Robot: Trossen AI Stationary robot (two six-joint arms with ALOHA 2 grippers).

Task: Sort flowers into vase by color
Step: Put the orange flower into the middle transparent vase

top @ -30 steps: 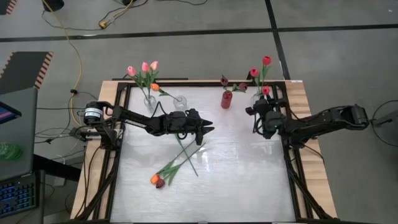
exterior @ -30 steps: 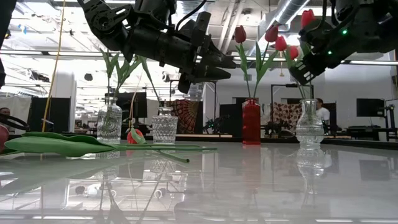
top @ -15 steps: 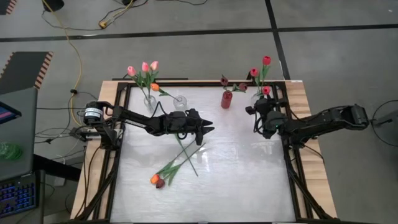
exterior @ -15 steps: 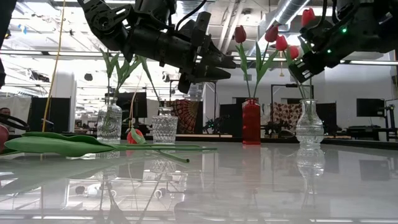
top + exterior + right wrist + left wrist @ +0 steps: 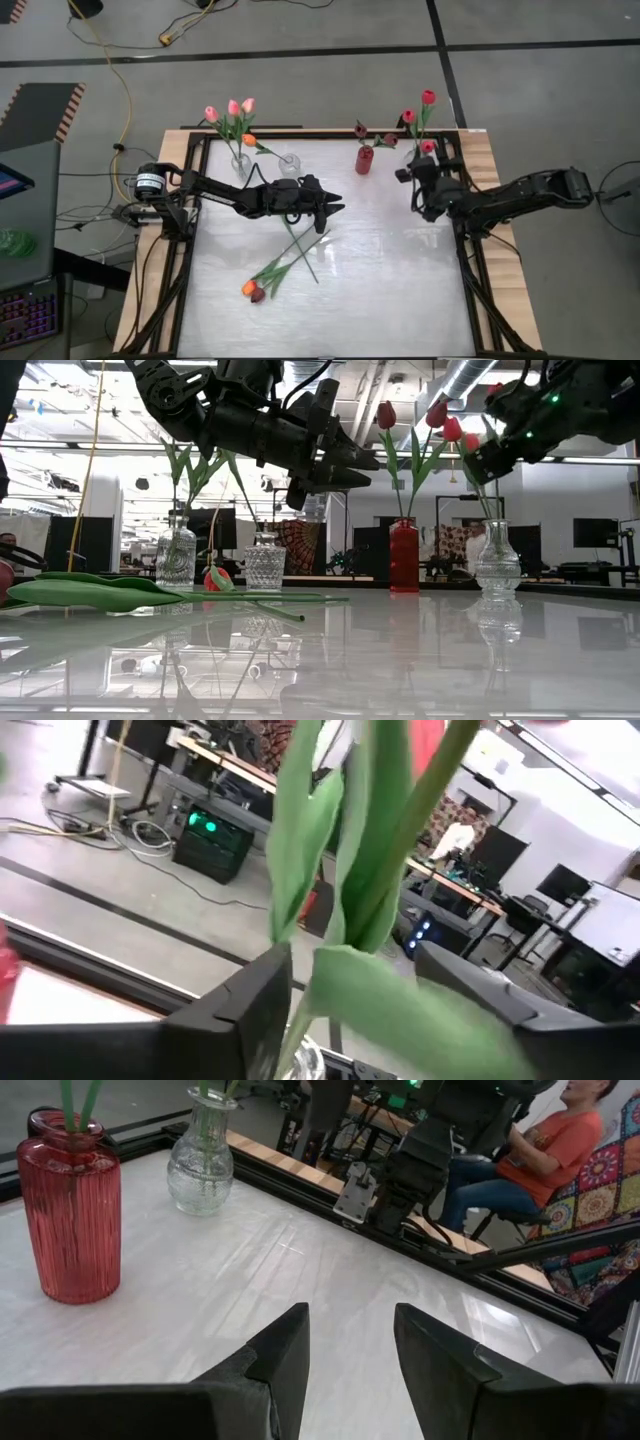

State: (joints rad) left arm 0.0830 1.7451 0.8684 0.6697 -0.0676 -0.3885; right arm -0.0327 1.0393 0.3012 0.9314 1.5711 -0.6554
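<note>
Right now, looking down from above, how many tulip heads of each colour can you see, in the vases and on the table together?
Pink artificial tulip heads: 3
Red artificial tulip heads: 3
Dark maroon artificial tulip heads: 3
Orange artificial tulip heads: 2
Total: 11

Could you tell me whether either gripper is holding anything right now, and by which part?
Nothing is held. The right gripper has its jaws open around a red tulip's stem above the clear vase. The left gripper is open and empty over the table.
</note>
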